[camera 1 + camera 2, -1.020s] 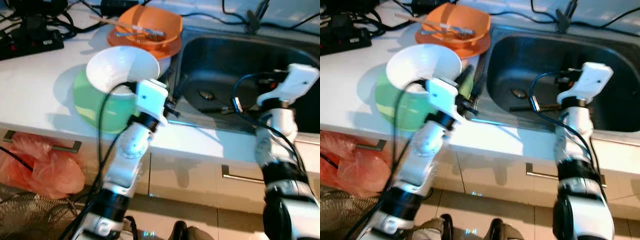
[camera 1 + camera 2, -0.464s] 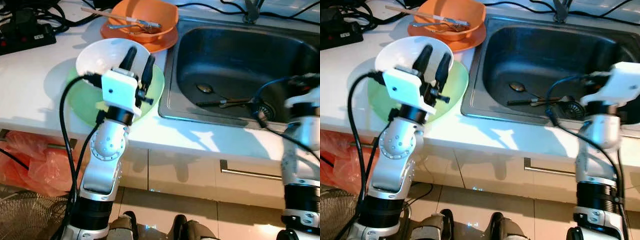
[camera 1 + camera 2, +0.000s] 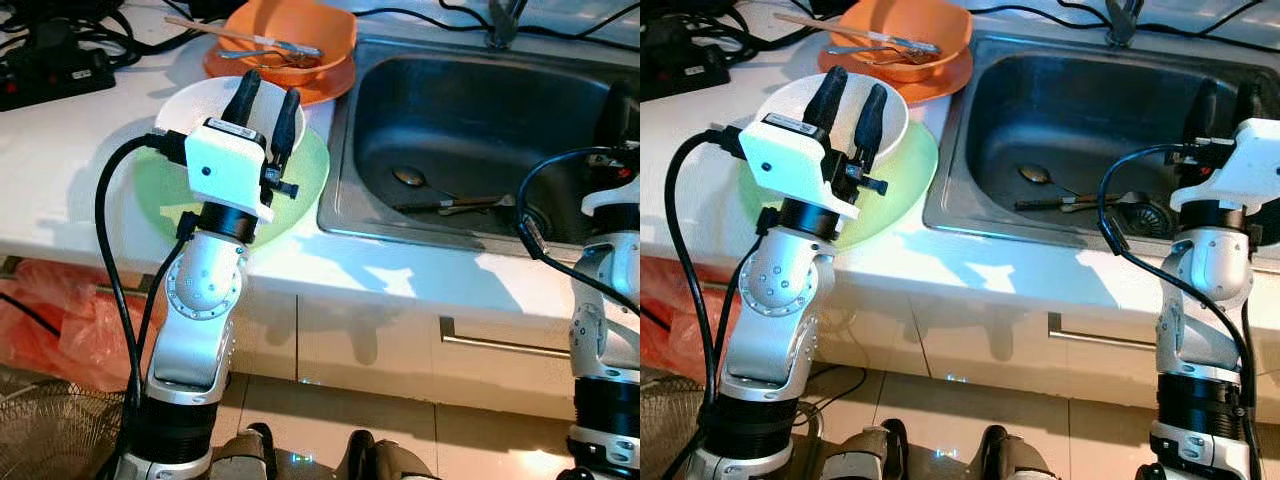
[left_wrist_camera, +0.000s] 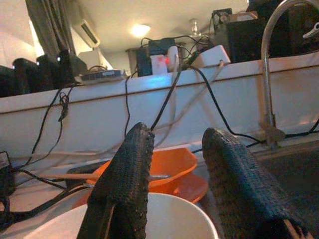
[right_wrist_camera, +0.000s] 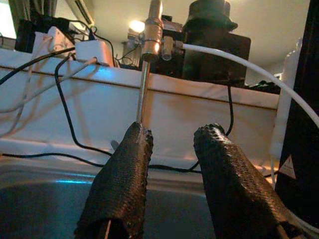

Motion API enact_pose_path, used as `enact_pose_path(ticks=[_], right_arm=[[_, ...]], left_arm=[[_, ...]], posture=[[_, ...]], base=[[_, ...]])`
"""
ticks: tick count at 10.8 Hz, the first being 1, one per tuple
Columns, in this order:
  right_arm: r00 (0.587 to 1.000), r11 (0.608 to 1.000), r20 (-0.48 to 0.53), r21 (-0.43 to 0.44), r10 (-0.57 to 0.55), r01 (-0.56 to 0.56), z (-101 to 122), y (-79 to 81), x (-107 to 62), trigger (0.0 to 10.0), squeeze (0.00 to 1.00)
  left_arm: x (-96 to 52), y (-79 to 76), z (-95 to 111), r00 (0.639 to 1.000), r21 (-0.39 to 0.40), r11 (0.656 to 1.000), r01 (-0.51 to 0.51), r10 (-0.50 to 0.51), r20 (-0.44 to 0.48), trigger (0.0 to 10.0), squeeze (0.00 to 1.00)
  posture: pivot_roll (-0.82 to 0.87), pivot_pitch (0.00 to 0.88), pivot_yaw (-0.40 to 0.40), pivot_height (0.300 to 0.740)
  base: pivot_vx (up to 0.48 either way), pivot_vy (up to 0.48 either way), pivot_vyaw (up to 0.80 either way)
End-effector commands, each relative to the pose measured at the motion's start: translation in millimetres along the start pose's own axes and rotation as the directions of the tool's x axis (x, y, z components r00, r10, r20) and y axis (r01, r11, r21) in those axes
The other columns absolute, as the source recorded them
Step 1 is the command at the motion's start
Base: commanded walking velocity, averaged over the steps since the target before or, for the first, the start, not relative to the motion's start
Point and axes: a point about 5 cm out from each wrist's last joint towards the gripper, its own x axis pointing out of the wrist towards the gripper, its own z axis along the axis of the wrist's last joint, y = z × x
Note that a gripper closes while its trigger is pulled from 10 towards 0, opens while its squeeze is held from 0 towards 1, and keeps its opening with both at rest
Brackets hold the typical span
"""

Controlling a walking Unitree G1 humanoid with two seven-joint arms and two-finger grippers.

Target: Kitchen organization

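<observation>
On the white counter, seen from the head, a white bowl sits on a green plate, the left gripper spread apart over it holding nothing; behind, an orange bowl holds chopsticks and cutlery. Spoons lie in the sink, where the right gripper hangs parted. Left wrist: white bowl rim beneath the fingers. Right wrist: faucet beyond the sink.

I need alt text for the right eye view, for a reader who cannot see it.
The left end effector, fingers open, hovers over a round white bowl on a green plate. Beside it, a steel sink holds a spoon; the right end effector is raised at its edge.
</observation>
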Motion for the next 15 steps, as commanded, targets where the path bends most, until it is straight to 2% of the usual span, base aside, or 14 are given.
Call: enact_pose_path(ticks=[1, 2, 4, 9, 15], right_arm=[[1.000, 1.000, -0.026, 0.003, -0.002, 0.002, -2.0, -0.6, -3.3, 10.0, 0.00], [0.999, 1.000, -0.042, 0.004, 0.005, -0.004, -2.9, 1.3, -4.7, 10.0, 0.00], [0.998, 1.000, -0.057, 0.006, 0.003, -0.003, -4.3, 1.4, -6.1, 10.0, 0.00], [0.996, 1.000, -0.085, 0.016, 0.019, -0.018, -9.1, 6.6, -5.4, 10.0, 0.00], [0.995, 0.999, -0.096, 0.025, 0.033, -0.031, -10.0, 9.4, -5.6, 10.0, 0.00]], left_arm=[[-1.7, 1.3, -3.8, 0.999, 0.000, 1.000, -0.026, 0.026, -0.032, 10.0, 0.00], [-2.3, 3.5, -5.8, 0.998, 0.010, 0.999, -0.042, 0.042, -0.055, 10.0, 0.00], [-2.0, 6.8, -8.1, 0.996, 0.034, 0.998, -0.056, 0.058, -0.067, 10.0, 0.00], [-0.8, 2.9, -6.5, 0.997, 0.030, 0.998, -0.046, 0.048, -0.065, 10.0, 0.00], [-5.5, 0.3, -11.1, 0.995, 0.022, 0.998, -0.052, 0.054, -0.090, 10.0, 0.00]], posture=[[0.13, 0.190, -0.035, 0.740], [0.13, 0.190, -0.035, 0.740], [0.13, 0.189, -0.035, 0.740], [0.14, 0.202, -0.042, 0.740], [0.14, 0.216, -0.048, 0.740]], base=[[0.000, 0.000, 0.00], [0.000, 0.000, 0.00], [0.000, -0.480, 0.00], [0.000, -0.462, 0.00], [-0.052, 0.000, 0.00]])
